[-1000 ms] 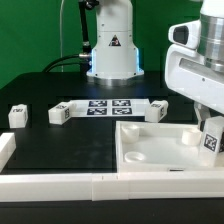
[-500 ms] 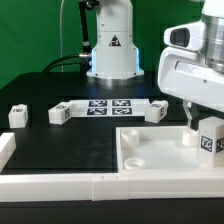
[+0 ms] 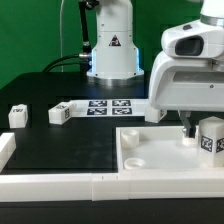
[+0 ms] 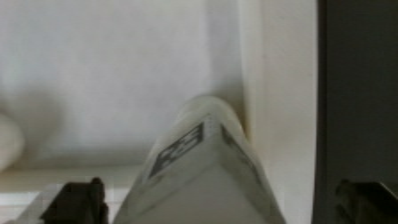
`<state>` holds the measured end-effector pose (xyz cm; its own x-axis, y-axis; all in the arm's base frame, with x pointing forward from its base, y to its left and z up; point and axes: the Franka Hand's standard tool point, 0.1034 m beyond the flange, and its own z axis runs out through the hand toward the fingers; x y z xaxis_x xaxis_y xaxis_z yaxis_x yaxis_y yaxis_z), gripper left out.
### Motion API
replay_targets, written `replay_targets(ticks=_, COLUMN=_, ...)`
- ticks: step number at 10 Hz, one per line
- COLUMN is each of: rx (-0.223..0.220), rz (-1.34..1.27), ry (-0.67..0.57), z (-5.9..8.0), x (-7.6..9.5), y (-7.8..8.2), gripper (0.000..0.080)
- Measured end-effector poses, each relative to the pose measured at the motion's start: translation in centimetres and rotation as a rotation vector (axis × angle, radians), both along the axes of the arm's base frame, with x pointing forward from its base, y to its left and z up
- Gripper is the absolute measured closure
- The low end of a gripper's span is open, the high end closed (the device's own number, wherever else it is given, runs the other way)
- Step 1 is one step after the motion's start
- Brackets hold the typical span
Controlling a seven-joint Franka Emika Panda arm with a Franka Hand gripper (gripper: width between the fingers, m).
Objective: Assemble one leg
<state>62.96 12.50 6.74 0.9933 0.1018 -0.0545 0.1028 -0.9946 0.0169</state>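
Observation:
The leg (image 3: 211,137), a small white block with a black-and-white tag, stands in the near-right corner of the large white tray (image 3: 150,160) in the exterior view. My gripper (image 3: 203,132) hangs over it with a dark finger (image 3: 187,127) just beside the block, a small gap between them. In the wrist view the leg (image 4: 205,165) rises between my two dark fingertips (image 4: 80,203) without touching either; the gripper (image 4: 222,205) is open around it. The tray's wall (image 4: 276,90) runs beside the leg.
Three more white legs lie on the black table: one (image 3: 18,115), one (image 3: 60,113) and one (image 3: 157,110). The marker board (image 3: 105,107) lies between them. White rails (image 3: 60,185) border the front. The robot base (image 3: 112,50) stands at the back.
The hand has turned in place. The leg has stayed almost where it was in the tray's corner.

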Motion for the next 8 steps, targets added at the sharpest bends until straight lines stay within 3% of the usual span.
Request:
replay_targets(ticks=3, rx=0.000, rz=0.321, ry=0.009, z=-0.06, x=-0.12, y=0.05, gripper=0.0150)
replay_targets(ticks=6, rx=-0.001, rz=0.350, ry=0.010, z=-0.10, x=-0.10, y=-0.10, gripper=0.0179)
replay_targets(ticks=7, rx=-0.001, rz=0.350, ry=0.011, z=-0.11, x=-0.10, y=-0.13, gripper=0.0359)
replay_targets(ticks=8, rx=-0.002, rz=0.339, ry=0.010, z=-0.12, x=-0.10, y=-0.14, gripper=0.0359)
